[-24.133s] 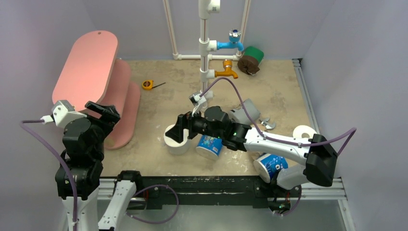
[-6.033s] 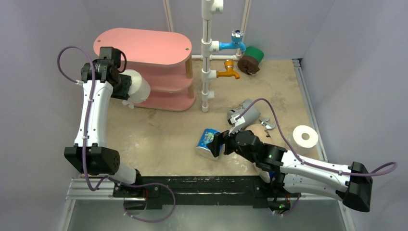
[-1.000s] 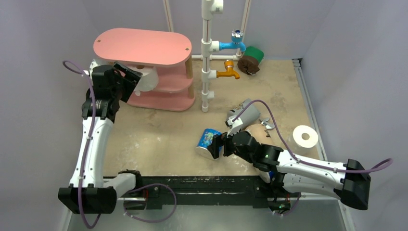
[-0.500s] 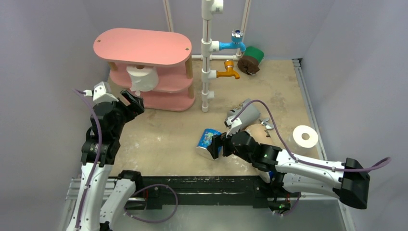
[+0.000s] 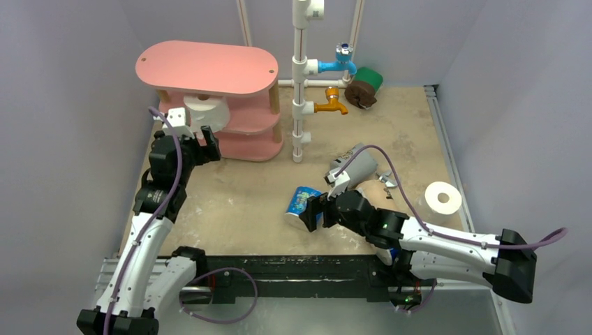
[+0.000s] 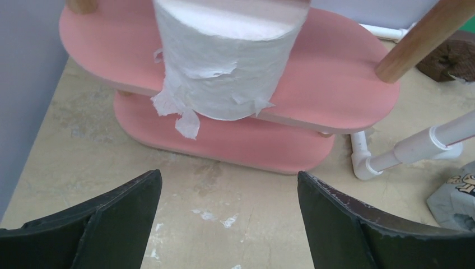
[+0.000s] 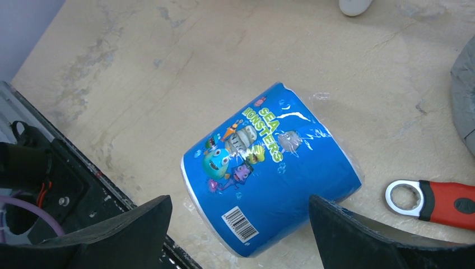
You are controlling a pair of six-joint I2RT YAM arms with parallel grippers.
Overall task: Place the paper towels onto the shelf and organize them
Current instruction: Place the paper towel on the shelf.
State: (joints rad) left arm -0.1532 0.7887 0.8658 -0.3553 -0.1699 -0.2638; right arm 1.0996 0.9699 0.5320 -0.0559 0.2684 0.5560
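The white roll's point(image 6: 227, 61) top is cut off in the left wrist view, and the wrench's point(image 7: 442, 197) red handle runs off the right wrist view. A second ago the left gripper point(image 6: 229, 185) was at the pink shelf point(image 5: 206, 68), at 10 o'clock. Now it has backed away, fingers spread and empty — the torn, fluffy roll stands upright on the middle oval board. The right gripper point(image 7: 241, 207) hangs wide apart over the glossy blue-wrapped roll point(image 7: 269, 168), which lies on its side at 6 o'clock, ungrasped.

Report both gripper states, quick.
Left gripper: open, empty, facing the white roll on the shelf.
Right gripper: open, poised over the blue printed roll, not closed on it.
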